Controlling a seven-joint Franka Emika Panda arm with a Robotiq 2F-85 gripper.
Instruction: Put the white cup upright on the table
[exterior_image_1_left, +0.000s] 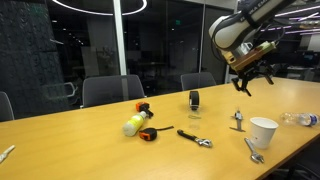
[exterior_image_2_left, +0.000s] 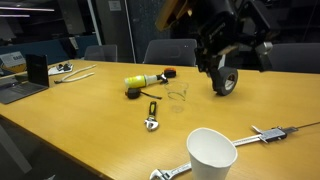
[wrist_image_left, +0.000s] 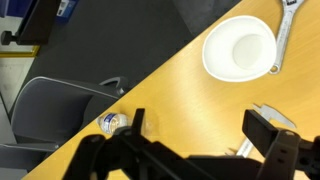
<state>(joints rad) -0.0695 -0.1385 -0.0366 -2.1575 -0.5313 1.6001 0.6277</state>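
Wrist view showed the gripper (wrist_image_left: 200, 135) with its fingers (wrist_image_left: 265, 128) spread wide and nothing between them, hanging in the air above the table (wrist_image_left: 170, 95). The white cup (wrist_image_left: 240, 47) stood upright, mouth up, close to the table's edge and clear of the fingers, with a wrench (wrist_image_left: 285, 30) just beside it. Farther off, in an exterior view, a yellow bottle (exterior_image_1_left: 135, 122) lay near the table's middle, and a black roll (exterior_image_1_left: 194, 99) stood toward the far edge.
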